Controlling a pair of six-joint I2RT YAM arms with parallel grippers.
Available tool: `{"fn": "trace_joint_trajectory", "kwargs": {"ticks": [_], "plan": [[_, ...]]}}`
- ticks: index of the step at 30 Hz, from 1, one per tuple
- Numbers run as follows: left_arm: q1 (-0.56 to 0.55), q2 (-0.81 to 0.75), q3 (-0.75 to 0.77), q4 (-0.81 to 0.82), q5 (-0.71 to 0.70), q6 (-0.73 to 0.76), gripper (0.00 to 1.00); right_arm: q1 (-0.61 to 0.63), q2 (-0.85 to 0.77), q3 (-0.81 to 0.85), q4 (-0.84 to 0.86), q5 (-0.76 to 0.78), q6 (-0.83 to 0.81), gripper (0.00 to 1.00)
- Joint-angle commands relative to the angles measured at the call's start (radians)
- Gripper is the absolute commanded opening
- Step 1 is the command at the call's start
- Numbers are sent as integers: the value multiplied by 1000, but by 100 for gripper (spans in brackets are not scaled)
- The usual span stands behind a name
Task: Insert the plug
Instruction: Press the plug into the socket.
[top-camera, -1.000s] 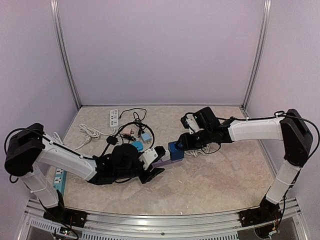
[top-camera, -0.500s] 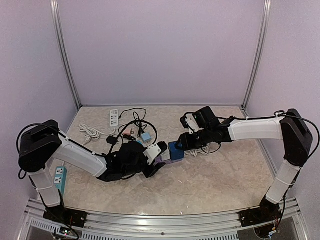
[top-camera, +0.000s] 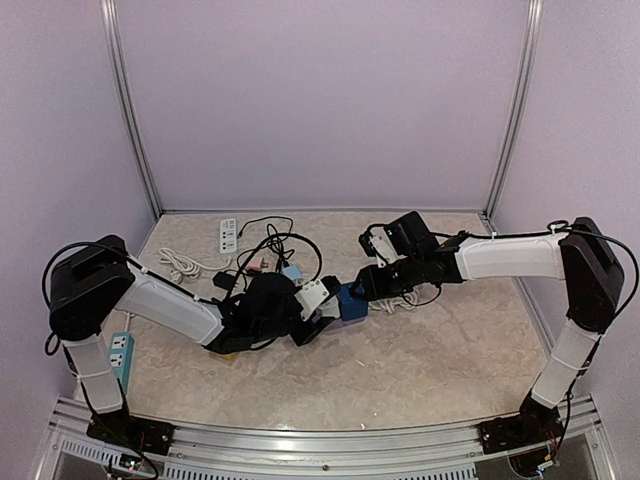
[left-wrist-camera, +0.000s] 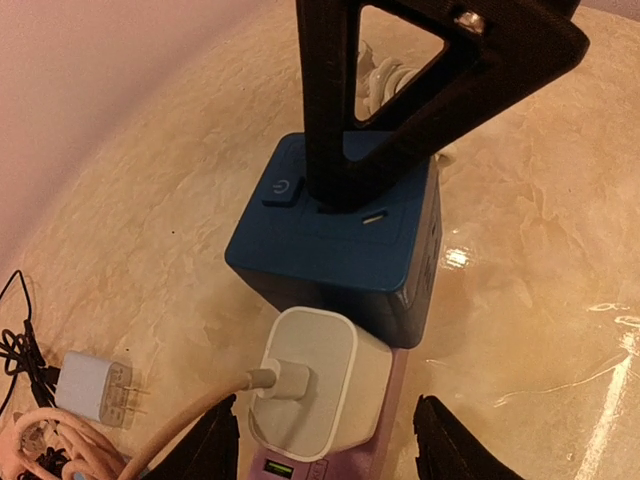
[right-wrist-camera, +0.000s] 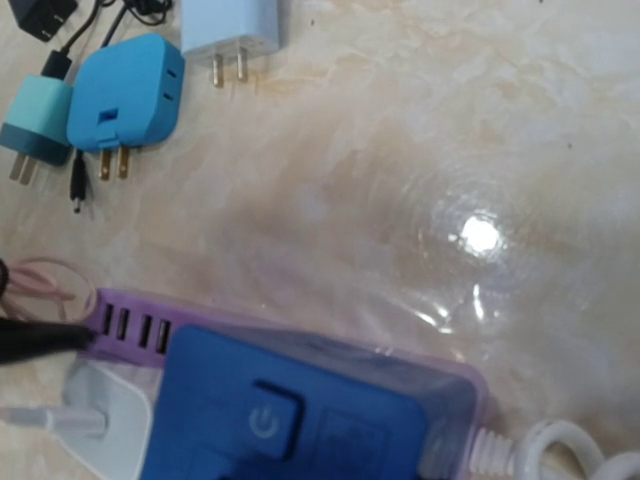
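White plug (left-wrist-camera: 305, 385) sits seated in socket (left-wrist-camera: 340, 240) — left gripper (left-wrist-camera: 328, 445) has opened wide around it; right gripper (top-camera: 364, 287) grip unclear.

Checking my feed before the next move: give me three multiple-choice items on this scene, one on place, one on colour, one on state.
1. Where is the white charger? A lying loose, alone; B on the purple base beside the power cube; C lifted off everything.
2. The power cube's colour? A red; B blue; C green.
3. The left gripper? A open, fingers either side of the charger; B shut tight on the charger; C out of view.
Answers: 1 B, the left wrist view shows it there. 2 B, both wrist views show blue. 3 A, gaps show beside the charger.
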Motion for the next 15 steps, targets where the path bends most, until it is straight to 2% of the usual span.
{"fn": "trace_joint_trajectory", "kwargs": {"ticks": [1,5,9,15], "plan": [[11,29,26,-20,72,41,54,5,32,5,-66,-22,-27,41],[11,24,45,-54,112,57,46,5,30,-2,-58,-23,-22,40],[11,29,64,-86,130,59,32,8,31,-11,-41,-30,-5,40],[10,66,180,-256,122,29,15,15,35,-12,-35,-33,-3,39]]}}
